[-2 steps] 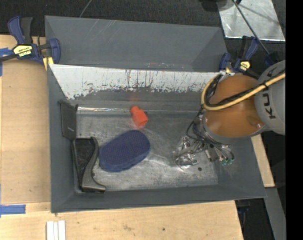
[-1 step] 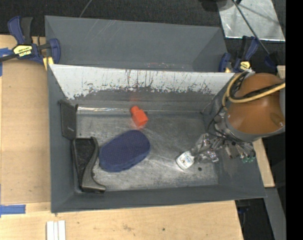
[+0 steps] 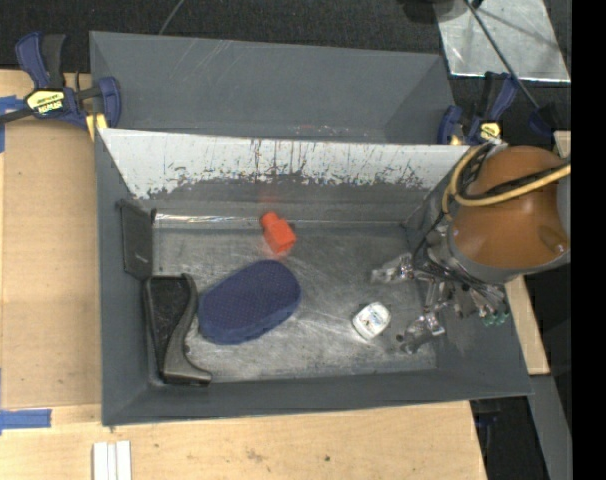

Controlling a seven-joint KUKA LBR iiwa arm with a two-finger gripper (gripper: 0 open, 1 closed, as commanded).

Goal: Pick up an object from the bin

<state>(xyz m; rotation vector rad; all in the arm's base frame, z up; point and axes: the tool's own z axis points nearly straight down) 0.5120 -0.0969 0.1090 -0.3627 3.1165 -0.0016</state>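
My gripper hangs low at the bin's right end, below the arm's orange cover. Its two metal fingertips stand apart, one toward the back and one toward the front, with nothing between them, so it is open. A small round white thing with a silvery face lies on the floor just left of the fingertips, nearer the front one and apart from both. Further left lies a dark blue oval pad. A small orange block sits by the back wall.
A black angled tool lies along the bin's left end, with a black flat bar behind it. Bare floor stretches between the blue pad and the white thing. The bin's right wall is close behind the gripper.
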